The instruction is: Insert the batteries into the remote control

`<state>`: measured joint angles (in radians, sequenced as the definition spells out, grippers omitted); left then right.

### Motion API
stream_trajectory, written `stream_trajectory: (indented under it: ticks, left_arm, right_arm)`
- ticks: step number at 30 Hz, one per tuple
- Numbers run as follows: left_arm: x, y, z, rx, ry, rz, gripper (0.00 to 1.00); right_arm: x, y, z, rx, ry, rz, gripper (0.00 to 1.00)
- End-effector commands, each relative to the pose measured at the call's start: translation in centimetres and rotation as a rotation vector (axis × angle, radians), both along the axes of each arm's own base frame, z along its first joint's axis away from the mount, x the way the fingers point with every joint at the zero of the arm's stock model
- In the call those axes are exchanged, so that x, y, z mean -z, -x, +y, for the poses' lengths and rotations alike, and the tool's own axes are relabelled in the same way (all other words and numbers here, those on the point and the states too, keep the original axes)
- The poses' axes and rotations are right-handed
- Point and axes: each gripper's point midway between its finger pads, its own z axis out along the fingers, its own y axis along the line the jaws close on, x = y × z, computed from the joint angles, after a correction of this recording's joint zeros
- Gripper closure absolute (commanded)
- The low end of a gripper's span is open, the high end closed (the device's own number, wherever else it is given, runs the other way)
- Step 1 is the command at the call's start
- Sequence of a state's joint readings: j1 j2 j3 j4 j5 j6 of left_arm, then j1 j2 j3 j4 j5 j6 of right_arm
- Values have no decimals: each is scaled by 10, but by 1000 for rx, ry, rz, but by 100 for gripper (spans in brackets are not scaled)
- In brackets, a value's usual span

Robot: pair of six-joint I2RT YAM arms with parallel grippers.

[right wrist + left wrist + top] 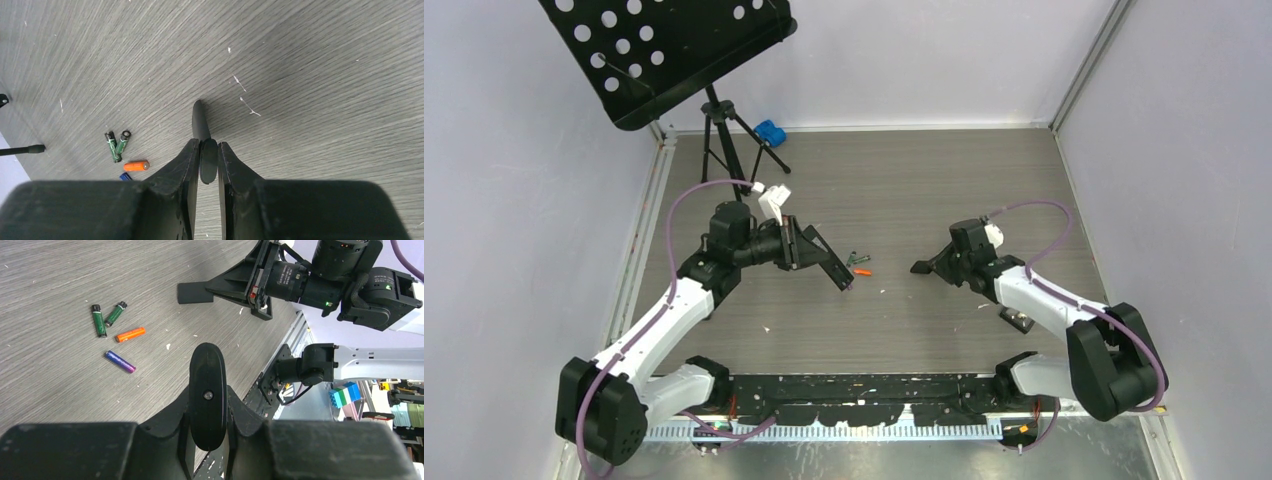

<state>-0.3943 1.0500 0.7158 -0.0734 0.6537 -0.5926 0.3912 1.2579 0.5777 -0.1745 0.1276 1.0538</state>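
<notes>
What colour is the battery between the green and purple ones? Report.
Orange battery; clearest in left wrist view.

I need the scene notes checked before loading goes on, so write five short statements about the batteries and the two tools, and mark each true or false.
1. Four batteries lie loose on the table. True.
2. Two of them are orange. False: there is one orange one, two green ones and a purple one.
3. The left tool grips a battery. False: it is shut on a long black object that looks like the remote.
4. The right tool has a thin black piece between its fingers. True.
5. The batteries lie against the far wall. False: they lie between the two tools.
</notes>
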Motion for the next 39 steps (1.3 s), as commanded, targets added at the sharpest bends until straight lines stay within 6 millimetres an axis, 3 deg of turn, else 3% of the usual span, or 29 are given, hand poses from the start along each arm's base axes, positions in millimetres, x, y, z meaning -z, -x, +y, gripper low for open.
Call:
stream_trajectory:
  ticks: [1, 3, 4, 8, 11, 14, 15, 19, 22, 27, 33, 39]
  left_arm:
    - [-31, -2, -6, 52, 46, -92, 100]
    - [-32, 0, -7, 65, 53, -98, 100]
    - [-33, 1, -7, 64, 54, -101, 100]
    - [-32, 0, -3, 34, 35, -84, 100]
    - [-36, 3, -3, 46, 42, -87, 100]
    - [-44, 8, -5, 78, 50, -90, 100]
    - [-53, 17, -9, 135, 79, -102, 100]
    - [-74, 42, -23, 285, 200, -170, 100]
    - [-83, 55, -27, 354, 244, -184, 100]
    - [-99, 72, -31, 457, 290, -211, 100]
    - [-120, 84, -30, 515, 327, -263, 100]
    - [-134, 79, -31, 489, 339, -281, 100]
  right_arm:
    - [1, 4, -4, -34, 45, 31, 72]
    - [-1, 8, -7, -43, 65, 48, 57]
    - [-6, 9, -4, -64, 55, 46, 55]
    - [-48, 11, 22, -214, -38, -30, 43]
    - [-87, 13, 32, -307, -64, -123, 34]
    - [-138, 23, 62, -494, -186, -303, 27]
    - [-183, 43, 92, -688, -302, -472, 25]
    - [-226, 75, 124, -903, -369, -648, 20]
    - [-238, 95, 143, -1041, -381, -693, 19]
    - [-238, 123, 167, -1242, -397, -695, 19]
    - [-239, 143, 175, -1368, -418, -694, 20]
    - [-245, 148, 184, -1398, -445, -690, 46]
